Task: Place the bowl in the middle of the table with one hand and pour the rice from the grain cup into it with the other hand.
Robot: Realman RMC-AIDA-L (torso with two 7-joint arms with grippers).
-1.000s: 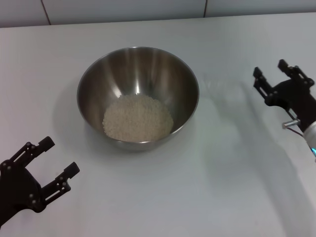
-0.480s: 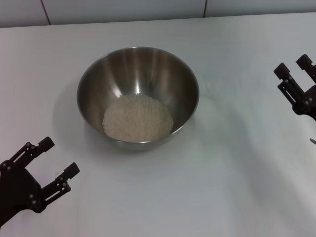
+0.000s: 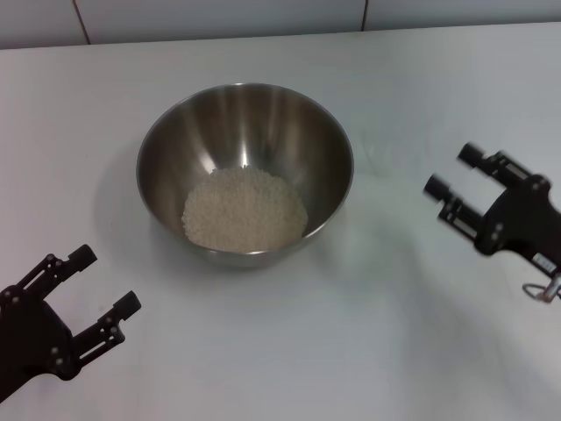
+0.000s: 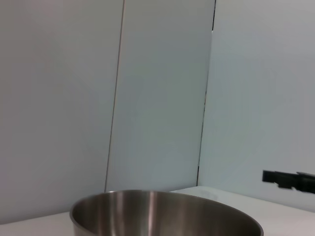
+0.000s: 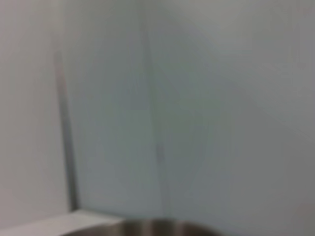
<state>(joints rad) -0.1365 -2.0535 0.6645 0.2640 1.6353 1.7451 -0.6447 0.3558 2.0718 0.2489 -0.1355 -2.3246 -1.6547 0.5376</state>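
Observation:
The steel bowl stands in the middle of the white table, with a mound of rice in its bottom. The grain cup shows only as a faint clear outline on the table right of the bowl. My right gripper hangs open and empty to the right of the bowl, a little nearer than the cup, fingers pointing toward them. At the front left my left gripper is open and empty, apart from the bowl. The left wrist view shows the bowl and the far right gripper. The bowl's rim edges the right wrist view.
A pale panelled wall runs along the table's far edge. Bare tabletop lies in front of the bowl and on both sides of it.
My right gripper has swung from the far right edge back inward and nearer the front, turning its fingers toward the bowl. The left gripper, bowl and rice have not moved.

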